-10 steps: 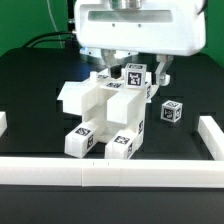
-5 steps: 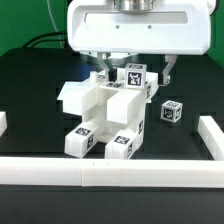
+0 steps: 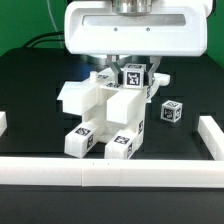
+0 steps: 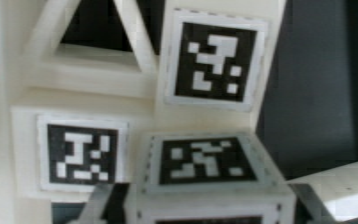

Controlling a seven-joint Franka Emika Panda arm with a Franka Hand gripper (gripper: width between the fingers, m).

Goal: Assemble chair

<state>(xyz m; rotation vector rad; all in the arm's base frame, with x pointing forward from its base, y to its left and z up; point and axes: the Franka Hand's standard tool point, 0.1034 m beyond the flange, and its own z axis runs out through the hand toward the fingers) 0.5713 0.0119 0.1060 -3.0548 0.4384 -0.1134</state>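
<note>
The end effector (image 3: pixel 138 75), a broad white housing with rounded corners and two slim dark fingers, hangs over the middle of the matte black tabletop (image 3: pixel 40 80). Its fingers are closed on a small tagged cube, one on each side, gripping it. That cube sits on top of the partly built chair (image 3: pixel 100 105), at the back.

The chair sits in the centre of the tabletop, directly under the arm. It is a cluster of chunky, smooth white plastic blocks with sharp square edges and flat faces. Two short square posts (image 3: pixel 82 140) point toward the camera, each with tags on its top and side. A small loose block (image 3: pixel 172 111) lies apart from the chair, toward the exterior view's right. It is a cube with tags on its visible faces.

Low white border rails (image 3: pixel 110 172), long and straight, edge the tabletop at the front and on both sides.

The wrist view looks closely at the white plastic. Three marker tags (image 4: pixel 215 55) fill it, each a black square with blocky white cells on a white margin, slightly blurred. The tags carry only such patterns, with no letters, numbers or brand names that can be read. Dark angled gaps show between slanted white bars above them.
</note>
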